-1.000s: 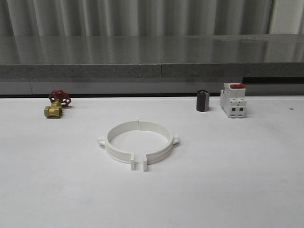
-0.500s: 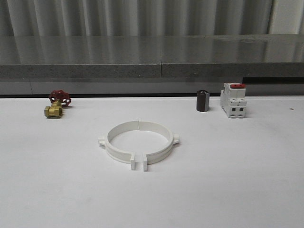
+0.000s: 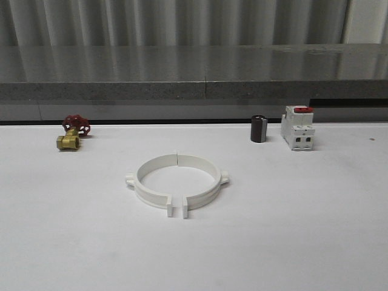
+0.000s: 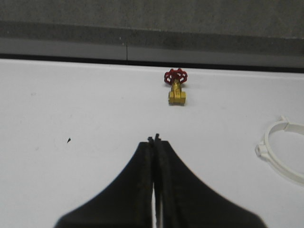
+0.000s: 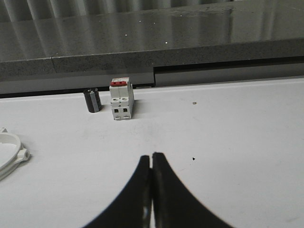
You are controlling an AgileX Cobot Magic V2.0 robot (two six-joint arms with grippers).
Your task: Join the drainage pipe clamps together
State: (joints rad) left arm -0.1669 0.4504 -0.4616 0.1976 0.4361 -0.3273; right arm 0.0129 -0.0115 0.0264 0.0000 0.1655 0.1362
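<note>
1. A plain white table (image 3: 315, 230) fills the near and middle of the scene; small dark specks dot it in the wrist views
2. At the table's far edge runs a grey speckled stone ledge (image 3: 182, 76), with a ribbed, corrugated grey wall (image 3: 182, 21) behind it
3. The drainage pipe clamps (image 3: 176, 182) lie flat near the middle of the table, their two halves set together as a ring; the far tabs meet, while the near tabs stand side by side with a thin gap between them
4. A brass valve with a red handwheel (image 3: 73, 133) sits far left; a small dark cylinder (image 3: 259, 129) and a white breaker with a red top (image 3: 297, 128) stand far right, just beside each other
5. The left gripper (image 4: 155, 139) has its fingers pressed together, holding nothing, above bare table
6. The right gripper (image 5: 151, 156) is likewise closed up and empty
</note>
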